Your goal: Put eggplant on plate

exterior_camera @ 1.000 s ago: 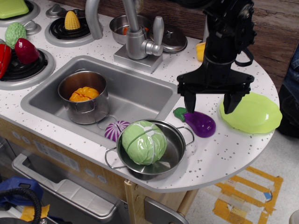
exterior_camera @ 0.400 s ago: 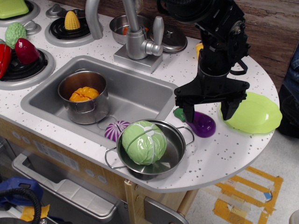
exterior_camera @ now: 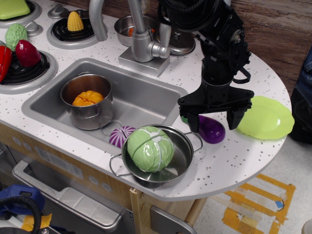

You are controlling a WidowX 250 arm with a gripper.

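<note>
The purple eggplant (exterior_camera: 211, 130) lies on the speckled counter, right of the steel pan; its green cap is mostly hidden behind the left finger. The lime-green plate (exterior_camera: 267, 118) lies flat at the counter's right edge. My gripper (exterior_camera: 211, 120) is open, its two black fingers straddling the eggplant, one finger (exterior_camera: 191, 122) at the stem end and the other between eggplant and plate. The fingertips are low, near the counter.
A steel pan (exterior_camera: 187, 155) holding a green cabbage (exterior_camera: 150, 148) stands just left of the eggplant. A purple-and-white striped vegetable (exterior_camera: 120, 136) sits at the sink's (exterior_camera: 141, 100) front edge. A pot (exterior_camera: 87, 105) stands in the sink. The faucet (exterior_camera: 141, 34) is behind.
The gripper has moved down from above the eggplant and plate, so its open fingers now straddle the eggplant. The eggplant and plate have not moved.
</note>
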